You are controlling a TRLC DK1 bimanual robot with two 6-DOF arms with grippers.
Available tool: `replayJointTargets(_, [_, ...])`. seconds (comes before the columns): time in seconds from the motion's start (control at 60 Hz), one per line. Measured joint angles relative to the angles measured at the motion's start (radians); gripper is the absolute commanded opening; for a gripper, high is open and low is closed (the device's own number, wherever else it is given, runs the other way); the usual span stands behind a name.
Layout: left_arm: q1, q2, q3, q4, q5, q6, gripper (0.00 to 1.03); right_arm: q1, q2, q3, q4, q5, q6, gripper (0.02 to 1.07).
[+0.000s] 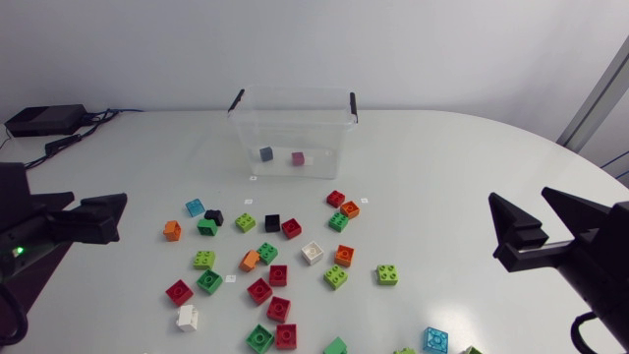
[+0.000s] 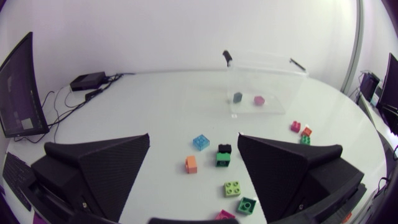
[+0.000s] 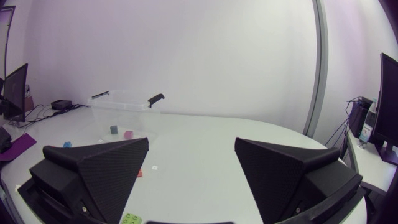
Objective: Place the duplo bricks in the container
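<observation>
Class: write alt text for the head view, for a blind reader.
A clear container on the table holds a grey brick and a pink brick; many duplo bricks lie scattered outside it. The open left gripper and right gripper flank them.

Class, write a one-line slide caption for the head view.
Scattered duplo bricks on the table, two in the clear container; left pincer and right pincer open.

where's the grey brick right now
In the head view the grey brick lies inside the clear container at the far middle of the table. It is just left of the pink brick and not touching it.
</observation>
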Motion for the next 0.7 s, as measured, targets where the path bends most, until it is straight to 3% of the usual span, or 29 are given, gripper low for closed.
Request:
replayJointTargets(0.2, [-0.001,0.229,0.100,-0.093,0.000,0.039,0.96,0.084,0.145,0.113,-0.081,0.061,0.027,1.02])
replayJointTargets(0.417, [0.020,0.475,0.232,-0.277,0.002,0.019,0.97,0.132,0.414,0.348,-0.352,0.079,0.045,1.02])
replayJointTargets(0.483, [0.037,0.580,0.295,-0.331,0.003,0.002,0.97,0.134,0.471,0.395,-0.399,0.034,0.044,1.02])
replayJointTargets(0.7, [0.056,0.785,0.372,-0.344,0.026,-0.041,0.97,0.134,0.575,0.488,-0.549,-0.093,0.045,1.02])
